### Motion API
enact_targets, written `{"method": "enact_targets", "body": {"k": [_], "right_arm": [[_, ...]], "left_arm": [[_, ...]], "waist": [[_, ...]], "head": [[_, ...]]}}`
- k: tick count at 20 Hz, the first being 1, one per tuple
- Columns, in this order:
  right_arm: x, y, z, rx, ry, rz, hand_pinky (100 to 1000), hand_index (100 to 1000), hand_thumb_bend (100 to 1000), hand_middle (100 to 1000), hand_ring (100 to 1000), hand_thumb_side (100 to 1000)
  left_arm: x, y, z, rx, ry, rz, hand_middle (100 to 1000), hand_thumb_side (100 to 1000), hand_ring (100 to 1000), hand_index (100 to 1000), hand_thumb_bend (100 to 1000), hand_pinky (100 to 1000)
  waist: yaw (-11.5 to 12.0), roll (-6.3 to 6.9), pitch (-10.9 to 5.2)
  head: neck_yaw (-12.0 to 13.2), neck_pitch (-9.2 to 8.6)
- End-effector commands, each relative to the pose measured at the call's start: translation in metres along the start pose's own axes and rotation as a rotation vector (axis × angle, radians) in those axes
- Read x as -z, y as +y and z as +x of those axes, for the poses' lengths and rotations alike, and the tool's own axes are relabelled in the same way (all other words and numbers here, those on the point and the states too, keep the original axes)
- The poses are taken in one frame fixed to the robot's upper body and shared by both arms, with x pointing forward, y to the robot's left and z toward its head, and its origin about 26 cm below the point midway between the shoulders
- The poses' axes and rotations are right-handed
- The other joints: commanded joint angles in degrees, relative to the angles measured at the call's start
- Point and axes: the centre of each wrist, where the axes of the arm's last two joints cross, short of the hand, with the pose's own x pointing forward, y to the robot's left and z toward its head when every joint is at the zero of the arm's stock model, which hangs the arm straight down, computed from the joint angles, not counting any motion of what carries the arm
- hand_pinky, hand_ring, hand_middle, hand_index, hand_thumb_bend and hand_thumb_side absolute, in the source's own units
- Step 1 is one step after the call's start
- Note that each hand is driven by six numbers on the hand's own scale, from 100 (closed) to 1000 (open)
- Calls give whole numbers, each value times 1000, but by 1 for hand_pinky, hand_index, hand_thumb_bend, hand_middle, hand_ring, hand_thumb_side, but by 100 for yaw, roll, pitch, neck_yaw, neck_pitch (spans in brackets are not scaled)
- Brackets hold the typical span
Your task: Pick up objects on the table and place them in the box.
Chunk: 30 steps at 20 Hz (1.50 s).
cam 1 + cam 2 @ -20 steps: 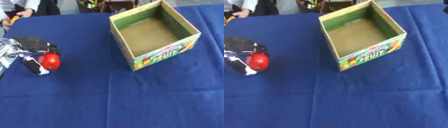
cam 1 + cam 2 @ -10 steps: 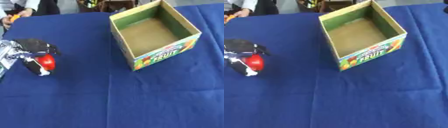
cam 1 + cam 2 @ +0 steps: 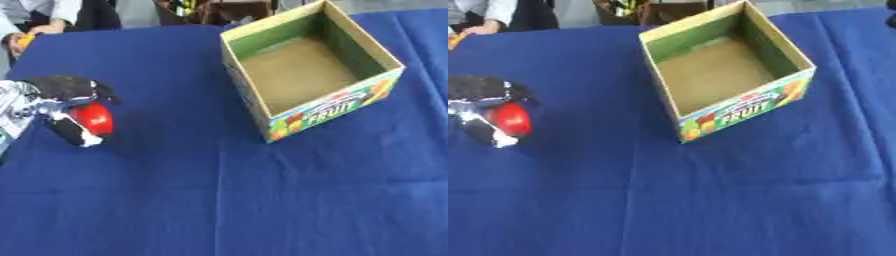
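Curling its fingers and thumb around a red round object, the left robot hand stays at the left edge of the blue worktop in the left eye view. In the right eye view, the open cardboard box stands well apart, to the right; its inside looks empty. The right robot hand is not seen.

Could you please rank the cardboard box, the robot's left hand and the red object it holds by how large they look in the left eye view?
1. The cardboard box, by far the largest.
2. The left hand, its fingers curled round the object.
3. The red object, smallest, partly covered by the hand.
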Motion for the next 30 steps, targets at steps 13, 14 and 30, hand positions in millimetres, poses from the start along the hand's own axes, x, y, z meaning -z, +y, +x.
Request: {"method": "enact_targets", "body": {"k": [13, 14, 30], "right_arm": [[2, -6, 6, -7, -14, -12, 683, 705, 169, 496, 731, 636], [2, -6, 5, -7, -13, -12, 683, 705, 168, 496, 731, 636], [0, -4, 5, 6, -1, 7, 684, 706, 150, 498, 729, 628]], "left_arm": [[-22, 45, -2, -13, 63, 177, 785, 227, 508, 866, 100, 202], [-23, 48, 0, -9, 60, 187, 784, 225, 504, 866, 100, 198], [-13, 146, 56, 88, -98, 416, 788, 189, 446, 870, 100, 149]], "waist": [[45, 15, -194], [49, 20, -201], [36, 148, -442]], "head": [[-12, 1], [-11, 7], [22, 152]]}}
